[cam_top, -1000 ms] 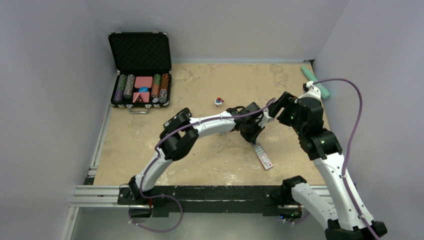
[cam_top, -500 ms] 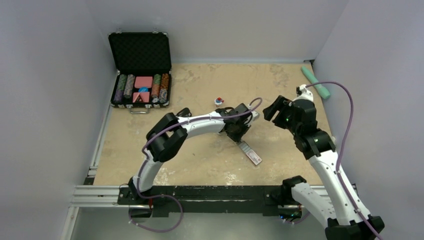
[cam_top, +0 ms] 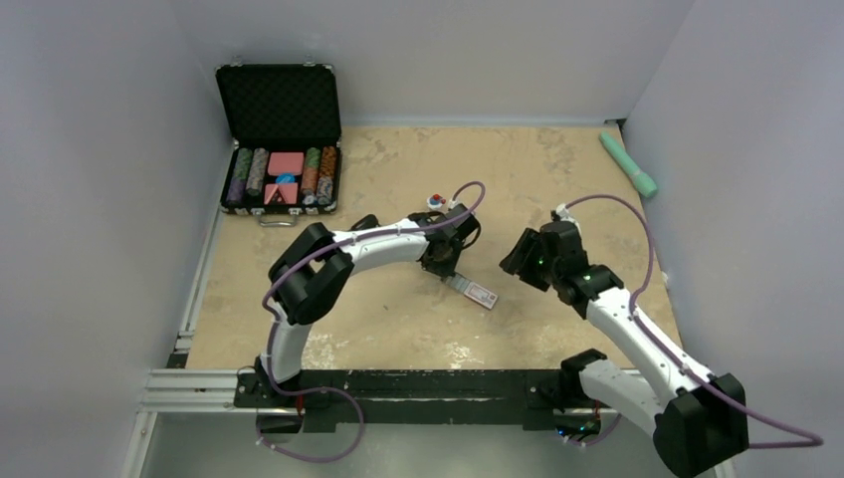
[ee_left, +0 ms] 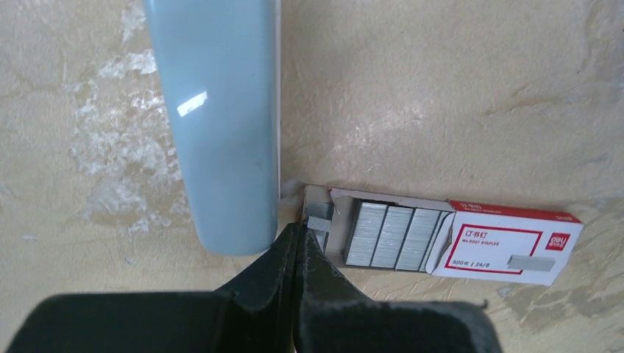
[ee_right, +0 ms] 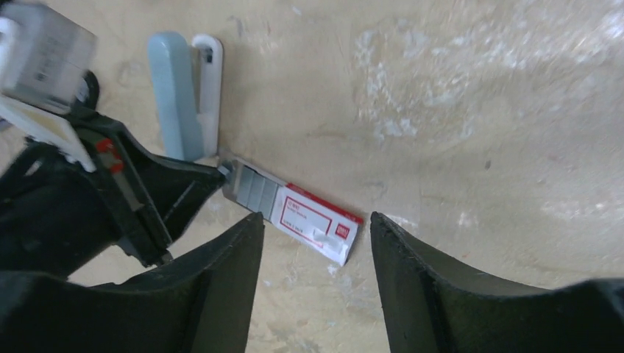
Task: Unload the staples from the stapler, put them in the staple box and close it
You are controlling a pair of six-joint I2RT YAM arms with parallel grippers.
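Note:
No black stapler shows in any view. My left gripper [ee_left: 296, 226] is shut, its tips pinching the open end of a red-and-white staple packet [ee_left: 508, 243] that lies flat on the table. Rows of silvery staples [ee_left: 394, 235] fill the packet's tray, and a tiny silvery strip [ee_left: 320, 222] sits right at my fingertips. A pale blue-grey oblong bar [ee_left: 221, 125] with a white side piece lies beside that end. My right gripper [ee_right: 315, 217] is open and empty, hovering over the packet [ee_right: 313, 220]. From above, the left gripper [cam_top: 445, 271] and right gripper [cam_top: 518, 259] flank the packet [cam_top: 478, 292].
An open black case of poker chips [cam_top: 282, 169] stands at the back left. A small red, white and blue object [cam_top: 435, 201] sits just behind my left wrist. A teal bar [cam_top: 629, 164] lies at the back right by the wall. Walls close three sides.
My left gripper has drawn back to the left, and the staple packet has slid along with it. My right arm has swung left and lower toward the packet.

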